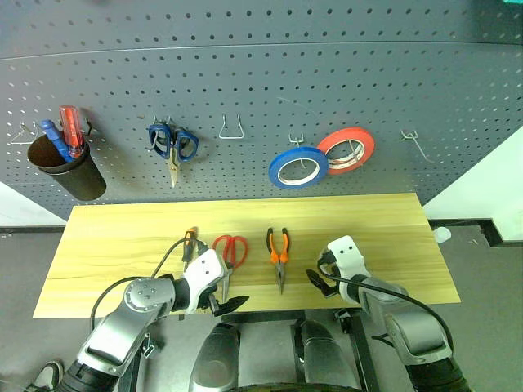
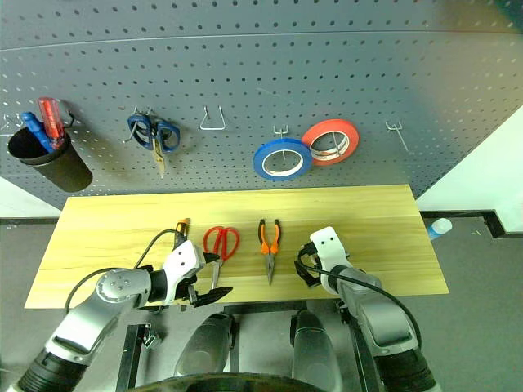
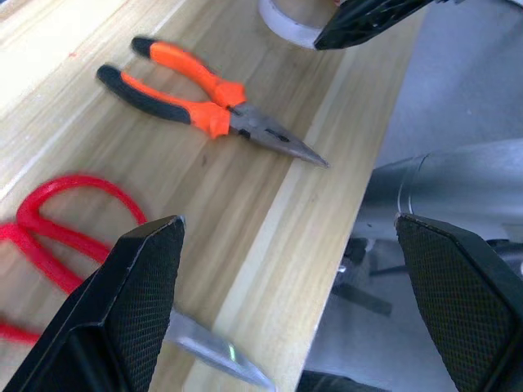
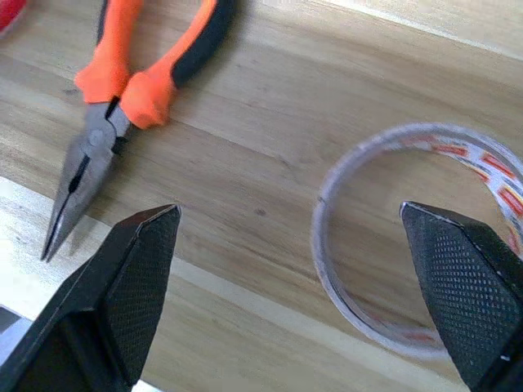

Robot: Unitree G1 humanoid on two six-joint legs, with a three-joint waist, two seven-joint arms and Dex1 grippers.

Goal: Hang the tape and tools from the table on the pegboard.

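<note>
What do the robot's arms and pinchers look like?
The arms are silvery grey metal with black cables looping along them. Each wrist has a white block. The left gripper and right gripper each have two black, pointed fingers with bumpy, textured pads.

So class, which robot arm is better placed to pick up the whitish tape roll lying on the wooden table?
Right: its open right gripper hovers directly above the whitish tape roll, while the left gripper sits over the red-handled scissors.

Head cameras looked forward and down over the bench (image 1: pixel 122 237) and pegboard (image 1: pixel 261 90); both wrist cameras sat close above its near edge, sharing the pliers (image 3: pixel 204 102).
</note>
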